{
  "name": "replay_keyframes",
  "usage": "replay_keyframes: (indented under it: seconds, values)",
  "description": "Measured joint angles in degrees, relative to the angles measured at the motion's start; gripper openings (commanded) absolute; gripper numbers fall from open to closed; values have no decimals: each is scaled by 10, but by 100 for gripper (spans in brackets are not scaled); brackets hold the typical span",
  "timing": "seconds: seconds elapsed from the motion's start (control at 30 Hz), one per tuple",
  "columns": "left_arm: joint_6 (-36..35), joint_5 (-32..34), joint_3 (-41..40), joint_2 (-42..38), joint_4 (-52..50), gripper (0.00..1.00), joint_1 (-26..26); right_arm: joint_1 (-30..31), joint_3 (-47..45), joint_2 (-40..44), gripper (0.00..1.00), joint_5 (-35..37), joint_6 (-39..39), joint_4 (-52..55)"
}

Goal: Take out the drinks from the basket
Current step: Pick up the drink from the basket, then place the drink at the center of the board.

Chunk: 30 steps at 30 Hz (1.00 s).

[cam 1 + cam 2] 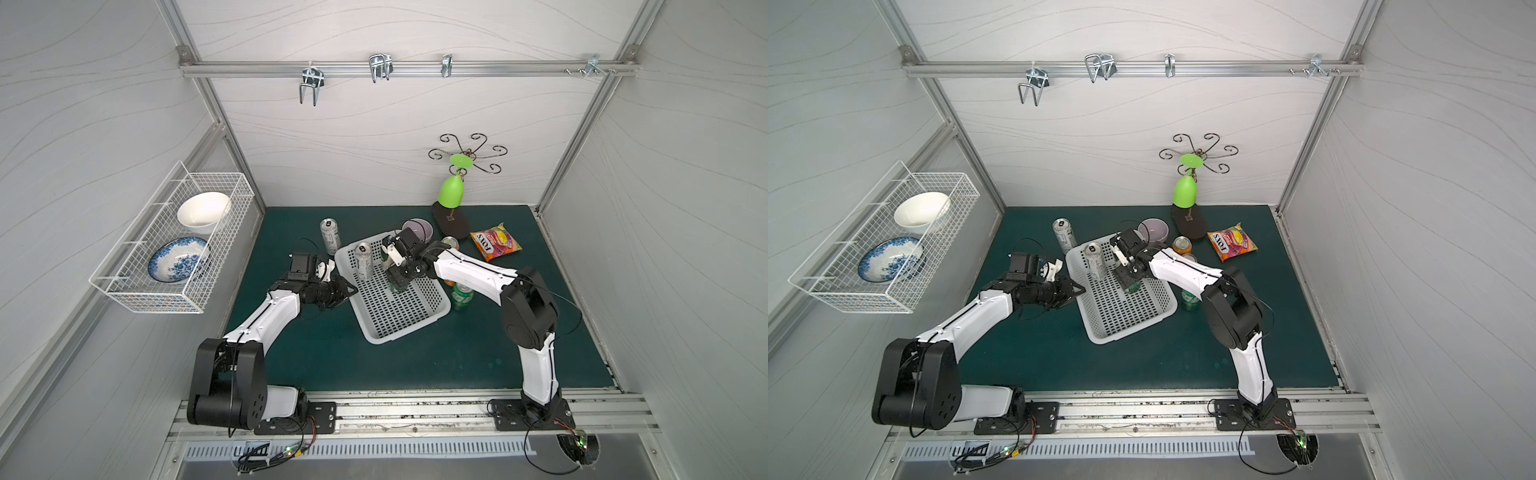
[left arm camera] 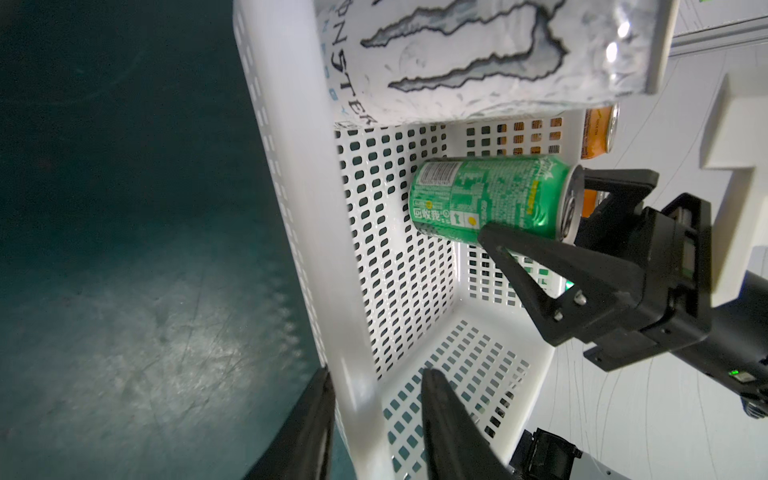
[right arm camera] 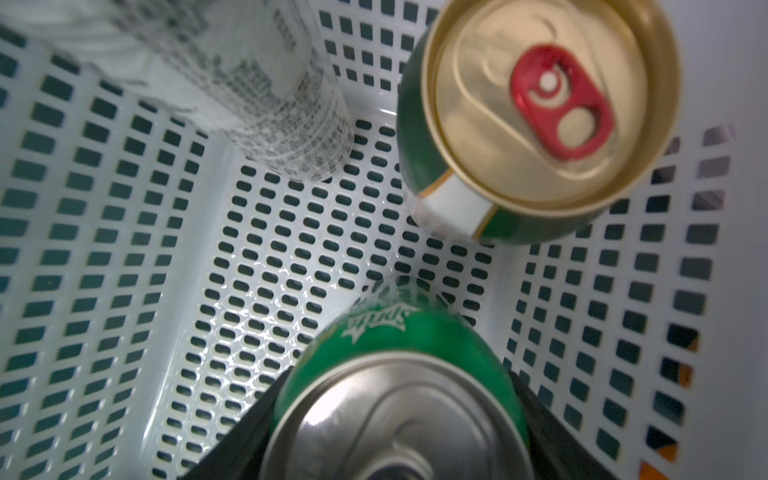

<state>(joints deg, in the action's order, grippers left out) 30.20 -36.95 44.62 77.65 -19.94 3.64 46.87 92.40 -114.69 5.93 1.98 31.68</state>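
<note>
The white perforated basket (image 1: 409, 330) (image 1: 1125, 332) sits mid-mat. My right gripper (image 1: 397, 282) (image 3: 401, 374) reaches down into it and is shut on an upright green can (image 2: 490, 195) (image 3: 399, 340) at the basket floor. A tall silver-white can (image 1: 364, 259) (image 2: 457, 54) and a cream-and-green can (image 3: 540, 124) stand in the far end. My left gripper (image 1: 351, 289) (image 2: 376, 374) straddles the basket's left wall (image 2: 357, 395), one finger outside and one inside, with a gap at the inner finger. Outside stand another silver-white can (image 1: 330, 235), an orange can (image 1: 451, 243) and a green can (image 1: 462, 296).
A purple bowl (image 1: 417, 230) sits just behind the basket. A candy bag (image 1: 495, 242) lies at the back right, beside a dark stand with a green glass (image 1: 451, 192). A wire rack (image 1: 124, 291) with two bowls hangs on the left wall.
</note>
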Motion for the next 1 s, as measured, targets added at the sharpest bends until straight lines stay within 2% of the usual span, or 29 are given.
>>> replay_keyframes:
  seconds: [0.27, 0.57, 1.0]
  values:
    - [0, -1, 0, 0, 1, 35, 0, 5, -10, 59, 49, -3, 0, 33]
    - [0, -2, 0, 0, 1, 34, 0, 14, -11, 172, 49, 5, 1, 90]
    - [0, -2, 0, 0, 0, 33, 0, 14, -50, 388, 49, 90, 16, 219]
